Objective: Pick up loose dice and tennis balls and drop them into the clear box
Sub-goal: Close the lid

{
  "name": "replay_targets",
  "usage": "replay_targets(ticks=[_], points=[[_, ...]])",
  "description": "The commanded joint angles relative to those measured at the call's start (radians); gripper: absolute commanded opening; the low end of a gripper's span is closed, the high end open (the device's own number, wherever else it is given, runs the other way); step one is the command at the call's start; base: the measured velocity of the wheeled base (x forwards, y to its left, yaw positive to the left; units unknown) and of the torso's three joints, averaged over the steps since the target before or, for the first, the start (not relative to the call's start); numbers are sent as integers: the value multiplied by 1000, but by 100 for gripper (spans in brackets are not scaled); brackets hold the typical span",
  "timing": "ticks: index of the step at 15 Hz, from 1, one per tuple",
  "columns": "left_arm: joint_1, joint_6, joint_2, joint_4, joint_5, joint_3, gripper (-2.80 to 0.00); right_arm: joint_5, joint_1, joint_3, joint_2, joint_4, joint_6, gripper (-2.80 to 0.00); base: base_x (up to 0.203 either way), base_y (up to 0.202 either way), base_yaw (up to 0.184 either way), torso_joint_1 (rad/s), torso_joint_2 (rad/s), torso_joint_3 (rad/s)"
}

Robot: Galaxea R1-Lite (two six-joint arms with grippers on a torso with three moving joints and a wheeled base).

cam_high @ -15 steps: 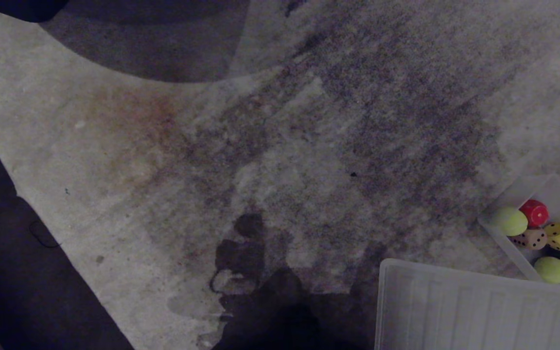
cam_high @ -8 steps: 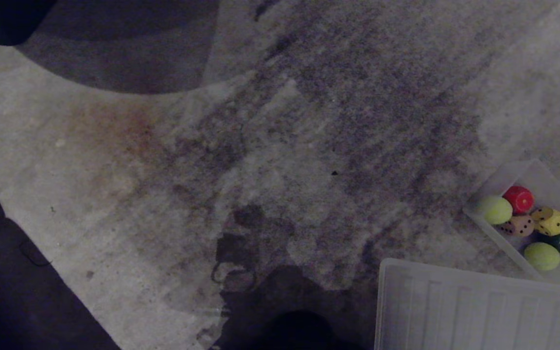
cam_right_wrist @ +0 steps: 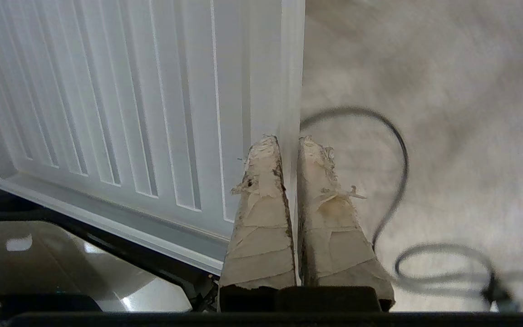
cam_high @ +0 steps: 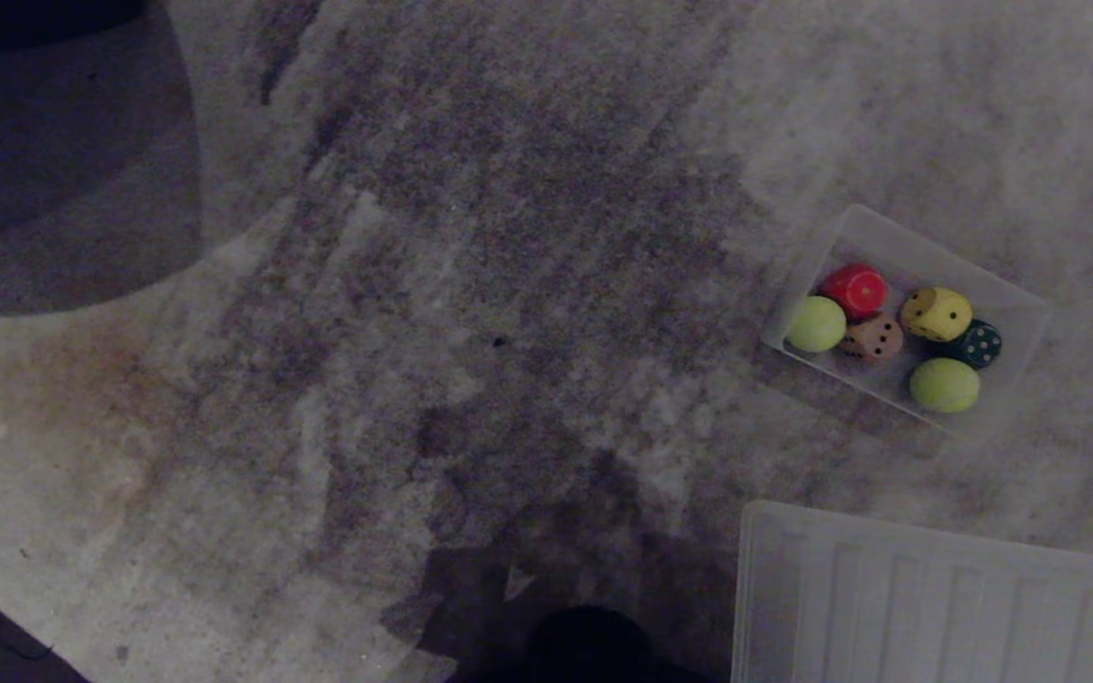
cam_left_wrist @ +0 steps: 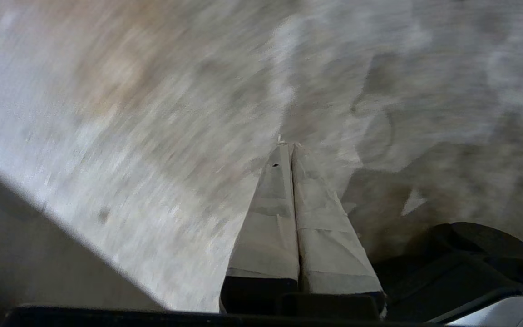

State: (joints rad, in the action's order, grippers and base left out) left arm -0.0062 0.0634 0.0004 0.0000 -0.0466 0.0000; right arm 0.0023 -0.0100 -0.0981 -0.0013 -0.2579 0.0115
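Since a second ago my head camera has swung — the whole scene slid left and turned, so the clear shallow plastic box (cam_high: 1016,299) now sits fully in view on the stained grey carpet (cam_high: 471,285), right of centre. Inside it I see the four chunky dice (cam_high: 935,313) and two fuzzy yellow-green tennis balls (cam_high: 944,384). Both arms hang parked: left gripper (cam_left_wrist: 291,147) closed and empty, right gripper (cam_right_wrist: 288,143) closed over the white ribbed panel (cam_right_wrist: 107,91).
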Motion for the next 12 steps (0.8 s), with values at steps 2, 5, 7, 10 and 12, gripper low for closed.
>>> replay_targets(ticks=[2,5,7,10,12], points=[[0,1,1,0,-1,2,-280,1,-1,0,1,-1,-1,-280,2,9,-144,0,6,2],[0,1,1,0,-1,2,-280,-1,-1,0,1,-1,1,-280,1,1,-32,0,1,2],[0,1,1,0,-2,2,-280,-1,-1,0,1,-1,1,-280,0,0,0,0,0,0],[0,3,1,0,-2,2,-280,-1,-1,0,1,-1,1,-280,0,0,0,0,0,0],[0,1,1,-2,-1,2,-280,-1,-1,0,1,-1,1,-280,0,0,0,0,0,0]])
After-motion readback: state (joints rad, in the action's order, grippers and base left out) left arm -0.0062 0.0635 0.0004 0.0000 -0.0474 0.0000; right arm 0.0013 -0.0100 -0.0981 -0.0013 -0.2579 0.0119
